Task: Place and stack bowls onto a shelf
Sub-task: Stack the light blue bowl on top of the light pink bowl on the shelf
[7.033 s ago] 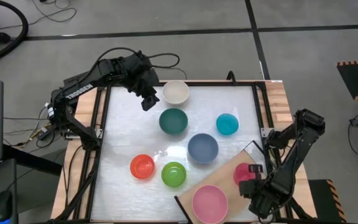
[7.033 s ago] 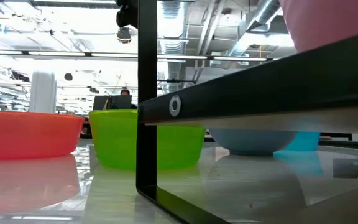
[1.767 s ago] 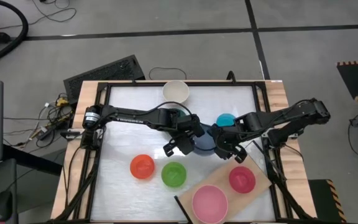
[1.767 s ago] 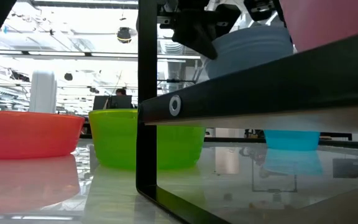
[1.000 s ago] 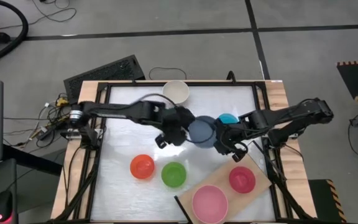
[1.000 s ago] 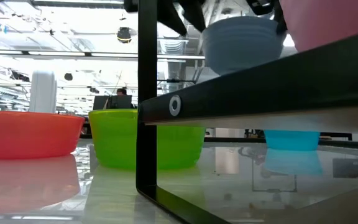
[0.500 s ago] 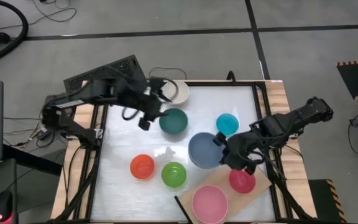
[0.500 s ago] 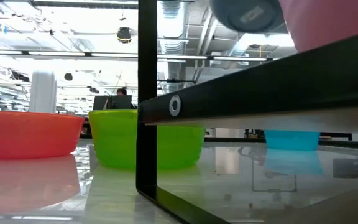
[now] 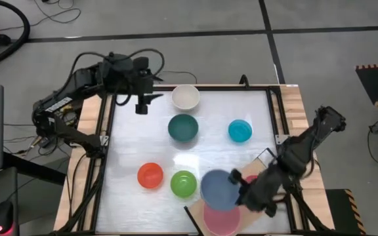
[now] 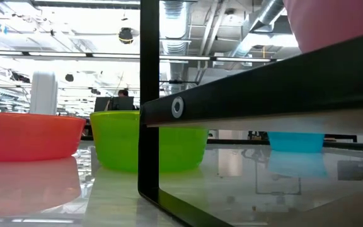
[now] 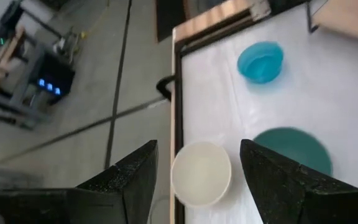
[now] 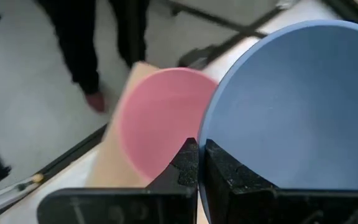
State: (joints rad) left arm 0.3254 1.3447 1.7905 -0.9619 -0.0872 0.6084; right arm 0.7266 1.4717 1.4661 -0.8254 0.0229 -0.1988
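Slate blue bowl (image 9: 219, 189), pinched by right hand (image 9: 239, 192), above light pink bowl (image 9: 223, 218).

The right arm is reaching in from the table's (image 9: 176, 164) right rim, bent low toward its near edge; its gripper (image 9: 236, 191) is pinching the rim of the slate blue bowl (image 9: 219, 189), fingers (image 12: 188, 163) pressed close together with the bowl's wall between them; the left arm is folded back over the table's far left corner, its gripper (image 9: 141, 105) hanging just inside the rim, fingers (image 11: 132, 177) about half open and holding nothing.
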